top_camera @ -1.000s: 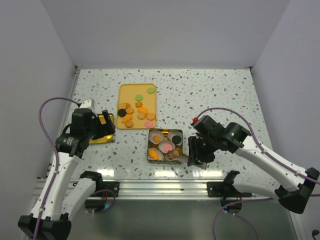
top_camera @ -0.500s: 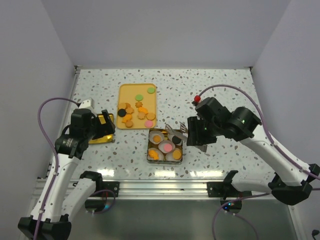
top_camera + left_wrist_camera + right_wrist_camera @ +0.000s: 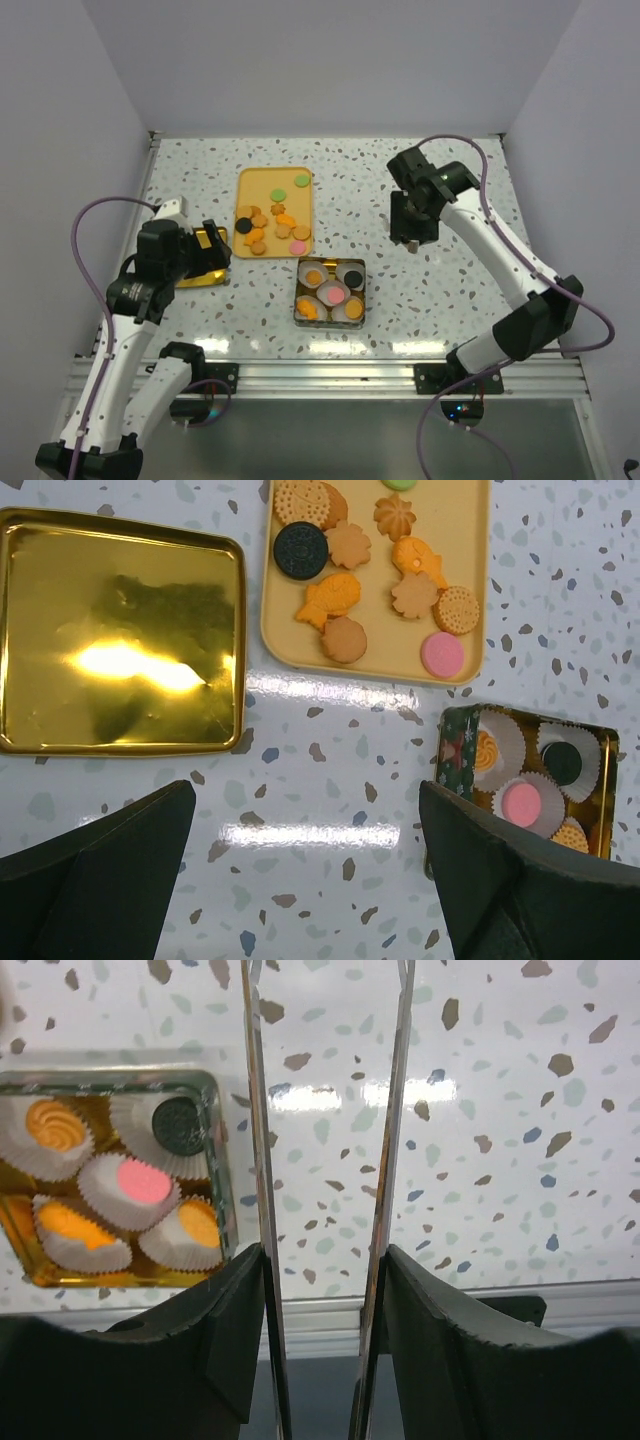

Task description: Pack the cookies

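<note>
Right end effector (image 3: 408,228), clamped on tongs (image 3: 252,1060), moved back from tin (image 3: 297,300); left end effector (image 3: 308,790) apart; cookies (image 3: 272,222) mostly orange-brown.

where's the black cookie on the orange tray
Top view: the round black sandwich cookie sits at the flat orange plastic tray's left edge, left of centre, right of the shiny gold lid.

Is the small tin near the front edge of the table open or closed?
Open. Nothing covers the tin: both wrist views look straight into its white paper cups with cookies inside.
</note>
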`<action>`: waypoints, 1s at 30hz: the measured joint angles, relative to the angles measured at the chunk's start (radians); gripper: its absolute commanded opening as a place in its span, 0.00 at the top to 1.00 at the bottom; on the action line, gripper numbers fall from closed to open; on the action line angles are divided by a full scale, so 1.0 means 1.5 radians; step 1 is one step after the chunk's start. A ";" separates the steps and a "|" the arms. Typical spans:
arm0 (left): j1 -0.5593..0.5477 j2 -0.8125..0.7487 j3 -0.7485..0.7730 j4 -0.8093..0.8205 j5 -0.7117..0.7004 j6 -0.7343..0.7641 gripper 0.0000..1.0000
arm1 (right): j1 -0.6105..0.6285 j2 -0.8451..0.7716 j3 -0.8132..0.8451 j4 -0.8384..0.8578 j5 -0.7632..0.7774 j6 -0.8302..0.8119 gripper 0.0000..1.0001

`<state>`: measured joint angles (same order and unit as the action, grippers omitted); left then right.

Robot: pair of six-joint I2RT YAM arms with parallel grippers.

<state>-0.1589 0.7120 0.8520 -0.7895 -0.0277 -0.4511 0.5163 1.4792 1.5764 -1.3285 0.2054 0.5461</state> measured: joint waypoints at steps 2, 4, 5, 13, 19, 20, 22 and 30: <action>0.000 -0.004 0.000 0.002 0.002 0.000 0.00 | -0.012 0.028 0.000 0.013 0.012 -0.011 0.49; 0.000 -0.008 -0.003 0.005 0.003 0.001 0.00 | -0.026 0.056 -0.002 0.033 0.018 -0.020 0.51; 0.000 -0.011 -0.006 0.007 0.004 0.001 0.00 | -0.035 0.067 -0.007 0.048 0.022 -0.024 0.53; -0.003 -0.014 -0.010 0.009 0.007 0.002 0.00 | -0.100 0.145 -0.123 0.171 0.018 -0.050 0.55; -0.004 -0.016 -0.010 0.010 0.009 0.002 0.00 | -0.107 0.154 -0.232 0.243 -0.023 -0.049 0.55; -0.004 -0.016 -0.010 0.010 0.009 0.002 0.00 | -0.106 0.154 -0.253 0.255 -0.030 -0.048 0.56; -0.004 -0.017 -0.010 0.010 0.009 0.002 0.00 | -0.106 0.154 -0.288 0.270 -0.044 -0.045 0.56; -0.005 -0.008 -0.010 0.010 0.009 0.001 0.00 | -0.106 0.218 -0.295 0.302 -0.057 -0.049 0.56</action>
<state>-0.1658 0.7002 0.8364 -0.7738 -0.0147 -0.4496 0.3576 1.8061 1.1339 -0.8757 0.1204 0.4721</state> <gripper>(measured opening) 0.997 0.441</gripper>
